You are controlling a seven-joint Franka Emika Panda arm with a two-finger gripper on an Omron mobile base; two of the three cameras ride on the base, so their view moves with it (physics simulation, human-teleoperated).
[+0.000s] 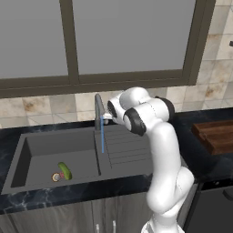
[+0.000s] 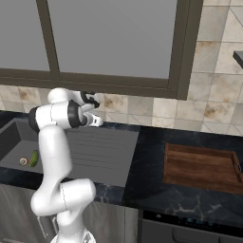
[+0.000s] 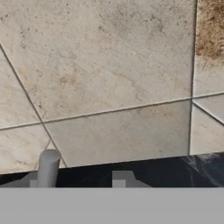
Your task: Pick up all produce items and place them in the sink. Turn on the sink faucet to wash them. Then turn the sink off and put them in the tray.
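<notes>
Hand view gives me tiled wall and the faucet (image 3: 48, 168) handle; I cannot tell how wide my gripper (image 2: 93, 110) stands. Water runs from the spout into the sink (image 1: 54, 148), where the cucumber (image 1: 64, 170) and tan item (image 1: 55, 177) lie close together. Off right sits the tray (image 2: 199, 168).
</notes>
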